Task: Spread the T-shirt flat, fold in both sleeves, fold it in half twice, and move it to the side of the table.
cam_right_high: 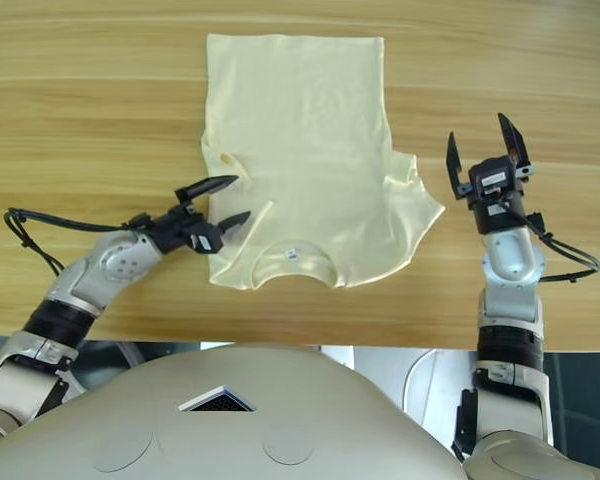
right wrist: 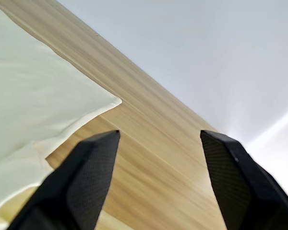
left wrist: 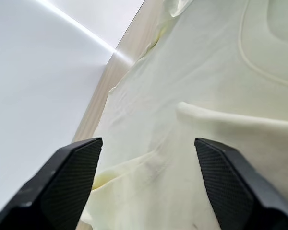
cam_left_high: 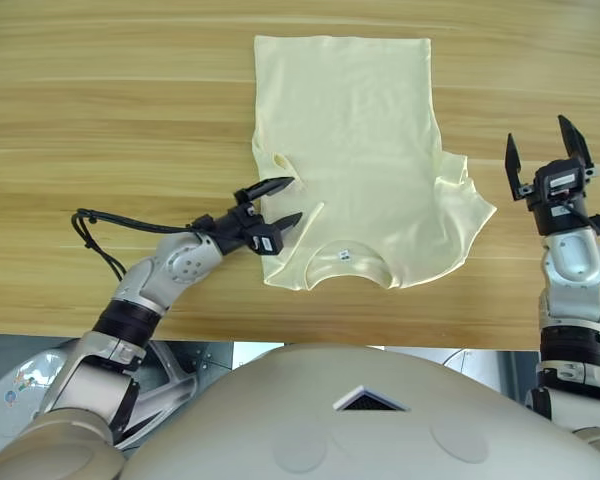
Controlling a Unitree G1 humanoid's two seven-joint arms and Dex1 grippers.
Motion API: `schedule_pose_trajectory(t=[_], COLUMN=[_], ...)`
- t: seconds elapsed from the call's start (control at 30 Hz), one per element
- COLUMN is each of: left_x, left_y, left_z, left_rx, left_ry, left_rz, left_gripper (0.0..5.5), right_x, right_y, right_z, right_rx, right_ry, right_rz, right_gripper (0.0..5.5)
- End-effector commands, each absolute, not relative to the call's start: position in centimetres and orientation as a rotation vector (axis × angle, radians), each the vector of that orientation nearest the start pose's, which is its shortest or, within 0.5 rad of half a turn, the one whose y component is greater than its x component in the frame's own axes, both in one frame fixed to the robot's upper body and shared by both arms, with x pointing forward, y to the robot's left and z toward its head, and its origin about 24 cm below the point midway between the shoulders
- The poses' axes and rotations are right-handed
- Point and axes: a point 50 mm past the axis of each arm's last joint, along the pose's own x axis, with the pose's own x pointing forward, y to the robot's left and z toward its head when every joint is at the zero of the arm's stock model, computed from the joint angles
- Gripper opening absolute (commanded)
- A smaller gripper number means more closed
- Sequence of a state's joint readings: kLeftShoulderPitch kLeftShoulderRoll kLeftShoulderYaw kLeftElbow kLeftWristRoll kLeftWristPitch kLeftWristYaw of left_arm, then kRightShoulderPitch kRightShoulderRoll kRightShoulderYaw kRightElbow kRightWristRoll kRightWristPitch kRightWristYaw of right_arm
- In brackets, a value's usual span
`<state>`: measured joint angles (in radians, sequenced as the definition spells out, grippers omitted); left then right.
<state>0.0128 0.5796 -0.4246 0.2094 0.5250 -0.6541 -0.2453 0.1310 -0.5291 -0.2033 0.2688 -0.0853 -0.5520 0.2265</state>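
A pale yellow T-shirt (cam_left_high: 355, 150) lies on the wooden table (cam_left_high: 110, 120) with its collar (cam_left_high: 348, 262) toward me and its hem at the far side. Its left sleeve (cam_left_high: 280, 190) is folded in over the body; the right sleeve (cam_left_high: 462, 205) lies rumpled, sticking out to the right. My left gripper (cam_left_high: 283, 203) is open, low over the shirt's left edge beside the folded sleeve, with the cloth (left wrist: 182, 143) between its fingertips. My right gripper (cam_left_high: 548, 155) is open and level, just right of the right sleeve, over bare wood (right wrist: 149, 143).
A black cable (cam_left_high: 100, 235) loops on the table behind my left arm. Bare wood stretches wide to the left of the shirt and a narrower strip to its right. The table's near edge (cam_left_high: 280, 335) runs just below the collar.
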Motion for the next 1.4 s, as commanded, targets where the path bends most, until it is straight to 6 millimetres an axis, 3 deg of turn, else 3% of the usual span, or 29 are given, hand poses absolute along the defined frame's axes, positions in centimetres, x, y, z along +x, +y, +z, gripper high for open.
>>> schedule_pose_trajectory(t=[0.03,0.2,0.37,0.47,0.5,0.57,0.63,0.77,0.83,0.93,1.17,1.4], left_x=[16.5,15.0,14.4,16.1,16.8,17.9,19.2,22.0,23.2,23.9,24.3,24.6], left_y=[17.1,18.6,19.2,19.2,19.2,19.1,19.4,21.2,22.2,22.0,22.0,20.8], left_z=[-2.6,-2.4,-1.5,1.0,2.0,3.7,5.3,7.2,6.8,5.5,3.0,3.0], left_rx=[1.036,1.014,1.023,1.037,1.033,1.025,1.018,1.043,1.073,1.103,1.17,1.15], left_ry=[0.013,0.082,0.065,-0.086,-0.14,-0.233,-0.308,-0.316,-0.261,-0.204,-0.082,-0.115], left_rz=[-1.118,-1.097,-1.061,-0.924,-0.869,-0.784,-0.683,-0.423,-0.352,-0.366,-0.42,-0.469], left_gripper=[4.16,4.62,5.16,5.38,5.38,5.38,5.38,5.38,5.38,5.38,5.38,5.38], right_x=[20.3,19.6,19.5,16.6,14.5,10.9,8.8,8.2,8.9,9.5,8.1,8.6], right_y=[-29.1,-30.0,-29.6,-30.5,-30.7,-30.3,-30.0,-30.0,-29.4,-28.9,-28.9,-28.4], right_z=[6.6,8.6,8.3,6.5,5.3,4.3,4.5,5.1,4.8,4.6,4.4,4.2], right_rx=[-0.756,-0.816,-0.933,-1.285,-1.336,-1.316,-1.292,-1.263,-1.247,-1.233,-1.21,-1.201], right_ry=[-0.132,-0.149,-0.108,0.074,0.165,0.271,0.318,0.311,0.273,0.245,0.285,0.263], right_rz=[0.17,0.153,0.215,0.367,0.471,0.578,0.598,0.549,0.552,0.553,0.539,0.536], right_gripper=[3.09,3.09,3.09,3.09,3.09,3.09,3.09,3.09,3.09,3.09,3.09,3.09])
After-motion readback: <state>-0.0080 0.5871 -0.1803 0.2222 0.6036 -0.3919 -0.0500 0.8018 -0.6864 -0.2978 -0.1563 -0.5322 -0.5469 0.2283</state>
